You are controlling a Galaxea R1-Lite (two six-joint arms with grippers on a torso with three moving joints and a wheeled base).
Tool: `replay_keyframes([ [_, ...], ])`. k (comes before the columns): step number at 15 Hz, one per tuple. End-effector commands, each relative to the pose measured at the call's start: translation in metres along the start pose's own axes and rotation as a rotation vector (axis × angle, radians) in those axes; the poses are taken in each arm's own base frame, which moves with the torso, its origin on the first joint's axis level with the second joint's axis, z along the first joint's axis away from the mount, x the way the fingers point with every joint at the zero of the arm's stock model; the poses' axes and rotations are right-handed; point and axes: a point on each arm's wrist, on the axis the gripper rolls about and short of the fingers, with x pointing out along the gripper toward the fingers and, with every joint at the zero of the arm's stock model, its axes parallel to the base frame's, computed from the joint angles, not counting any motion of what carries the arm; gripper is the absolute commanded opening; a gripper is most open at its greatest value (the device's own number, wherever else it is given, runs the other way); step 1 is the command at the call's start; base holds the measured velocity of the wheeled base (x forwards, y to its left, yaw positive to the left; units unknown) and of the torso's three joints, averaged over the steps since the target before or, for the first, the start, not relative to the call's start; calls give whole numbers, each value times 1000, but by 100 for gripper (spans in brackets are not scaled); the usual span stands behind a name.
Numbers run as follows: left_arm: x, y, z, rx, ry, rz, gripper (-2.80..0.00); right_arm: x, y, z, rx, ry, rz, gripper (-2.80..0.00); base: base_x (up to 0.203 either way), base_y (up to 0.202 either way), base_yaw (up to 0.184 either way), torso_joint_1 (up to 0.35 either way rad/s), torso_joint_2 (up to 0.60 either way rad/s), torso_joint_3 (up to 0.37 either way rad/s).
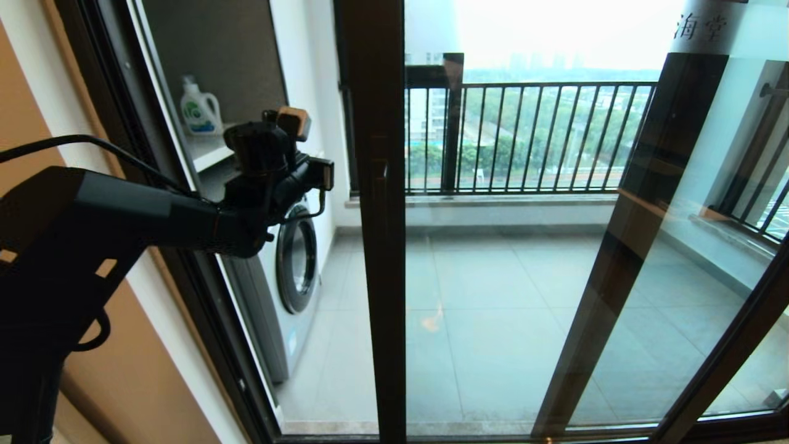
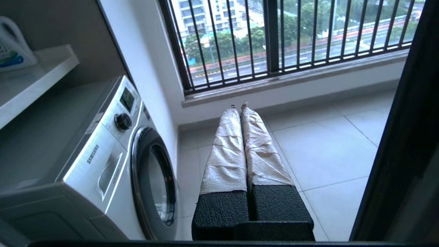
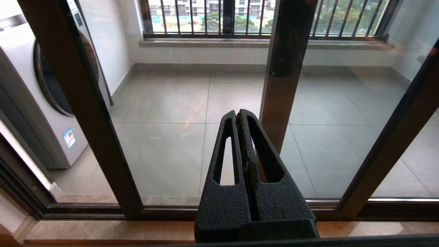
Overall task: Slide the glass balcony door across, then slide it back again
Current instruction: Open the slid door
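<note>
The left gripper point(image 2: 239, 107) is held closed and empty in the gap, the door point(image 1: 379, 246) frame just right of it. The right gripper point(image 3: 240, 115) is closed, empty.

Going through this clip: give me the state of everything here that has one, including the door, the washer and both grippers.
Glass balcony door: partly slid across, a gap open at its left side.
Left gripper: shut, empty, raised in the gap, not touching the door.
Right gripper: shut, empty, on the room side of the glass.
Washing machine: round door closed.
Detergent bottle: upright on the shelf.
</note>
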Motion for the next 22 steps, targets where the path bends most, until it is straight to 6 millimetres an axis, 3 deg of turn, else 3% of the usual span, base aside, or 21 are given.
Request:
replay_keyframes([
  [1, 12, -20, -13, 4, 4, -33, -280, 1, 0, -2, 0, 10, 1, -280, 0, 0, 0, 0, 0, 0],
  [9, 0, -81, -3, 6, -14, -160, -280, 1, 0, -2, 0, 10, 1, -280, 0, 0, 0, 0, 0, 0],
  [17, -12, -123, 19, -4, -57, -248, -280, 1, 0, -2, 0, 10, 1, -280, 0, 0, 0, 0, 0, 0],
  [22, -14, -136, 17, 0, -44, -277, -280, 1, 0, -2, 0, 10, 1, -280, 0, 0, 0, 0, 0, 0],
])
